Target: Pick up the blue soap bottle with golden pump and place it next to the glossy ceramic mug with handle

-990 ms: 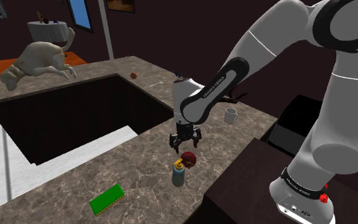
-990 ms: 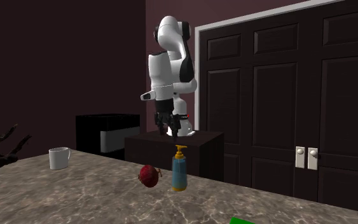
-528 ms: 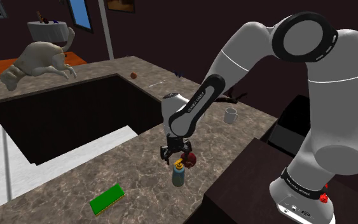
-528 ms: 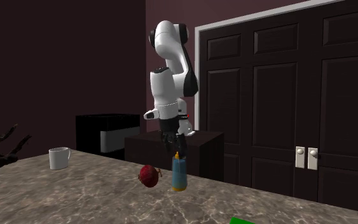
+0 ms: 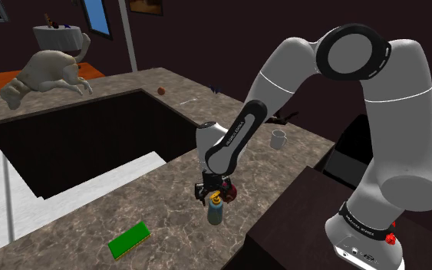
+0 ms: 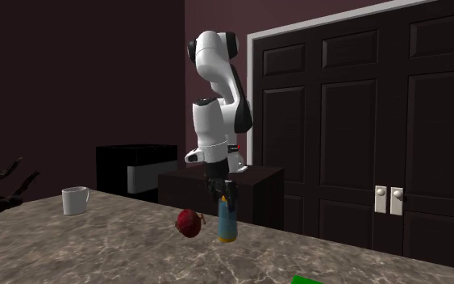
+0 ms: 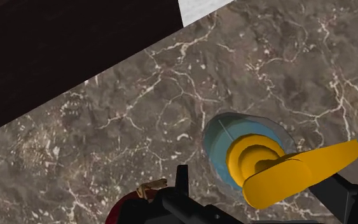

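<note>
The blue soap bottle (image 5: 216, 214) (image 6: 227, 223) with a golden pump (image 7: 285, 168) stands upright on the brown marble counter (image 5: 168, 192). My gripper (image 5: 215, 193) (image 6: 225, 191) (image 7: 263, 191) hangs straight over it, open. Its fingers (image 7: 182, 181) flank the pump head without clasping it. The bottle's blue shoulder (image 7: 225, 143) shows beneath the pump. A white mug (image 5: 278, 139) (image 6: 75, 200) with a handle stands farther along the counter, well away from the bottle. A dark red apple (image 5: 228, 192) (image 6: 188, 223) (image 7: 123, 210) lies right beside the bottle.
A green sponge (image 5: 130, 238) lies on the counter towards the shoulder view's left. An open space with a white floor lies beyond the bottle. A dark cabinet (image 5: 283, 230) borders the counter by my stand. Dark double doors (image 6: 354, 121) stand behind the arm.
My gripper has come down from above the apple and bottle and now sits around the pump head. The fingers have stayed open; the bottle, apple and mug have not moved.
</note>
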### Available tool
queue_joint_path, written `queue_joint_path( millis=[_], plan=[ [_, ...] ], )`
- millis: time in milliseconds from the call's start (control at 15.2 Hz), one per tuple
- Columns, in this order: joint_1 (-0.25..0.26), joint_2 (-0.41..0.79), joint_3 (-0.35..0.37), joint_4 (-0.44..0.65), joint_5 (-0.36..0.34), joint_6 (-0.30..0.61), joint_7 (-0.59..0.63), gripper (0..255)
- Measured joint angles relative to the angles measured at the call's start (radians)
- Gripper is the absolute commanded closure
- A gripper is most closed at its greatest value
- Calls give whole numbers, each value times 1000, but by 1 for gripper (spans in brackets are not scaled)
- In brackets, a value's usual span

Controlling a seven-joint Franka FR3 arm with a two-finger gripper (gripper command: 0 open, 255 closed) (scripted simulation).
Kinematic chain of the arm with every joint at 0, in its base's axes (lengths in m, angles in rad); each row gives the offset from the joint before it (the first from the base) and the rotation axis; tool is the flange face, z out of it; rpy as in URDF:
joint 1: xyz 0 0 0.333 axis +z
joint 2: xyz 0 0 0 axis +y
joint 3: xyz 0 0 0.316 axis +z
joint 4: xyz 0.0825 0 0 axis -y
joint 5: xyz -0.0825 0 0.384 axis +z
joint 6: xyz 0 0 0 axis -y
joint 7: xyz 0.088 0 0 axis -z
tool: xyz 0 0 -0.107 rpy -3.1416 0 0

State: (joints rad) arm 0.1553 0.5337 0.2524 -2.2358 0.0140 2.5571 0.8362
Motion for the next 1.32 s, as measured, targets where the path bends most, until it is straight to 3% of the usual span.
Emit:
queue_joint_path(
  millis=[264,330,1320],
  plan=[
    [1,2,0,0,0,2,1,0],
    [1,2,0,0,0,2,1,255],
    [-7,-52,12,-13,12,-37,-1,255]
  ],
)
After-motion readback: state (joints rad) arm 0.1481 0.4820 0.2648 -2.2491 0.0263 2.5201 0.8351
